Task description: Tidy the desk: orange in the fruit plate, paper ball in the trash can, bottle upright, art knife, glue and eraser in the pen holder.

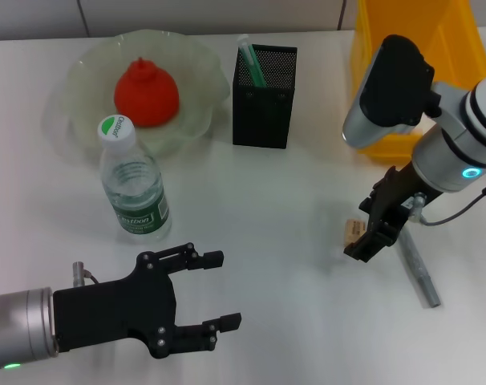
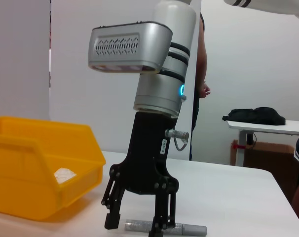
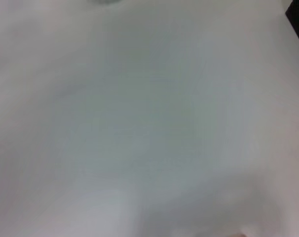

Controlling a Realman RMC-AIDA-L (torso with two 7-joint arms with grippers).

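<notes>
Right gripper (image 1: pixel 371 234) low over table (image 1: pixel 291 200), jaws apart, beside eraser (image 1: pixel 354 230) and grey knife (image 1: pixel 418 265). Left gripper (image 1: pixel 215 290) idle near bottle (image 1: pixel 133 183), jaws apart. Orange (image 1: pixel 147 91) sits in plate (image 1: pixel 74 88).

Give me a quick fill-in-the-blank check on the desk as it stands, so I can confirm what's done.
1. The orange lies in the fruit ____.
2. The bottle stands ____ in front of that dish.
3. The grey art knife lies flat on the ____, beside the right tool, not in the pen holder.
4. The left tool hovers near the bottle with its fingers ____.

Missing words: plate; upright; table; open
</notes>
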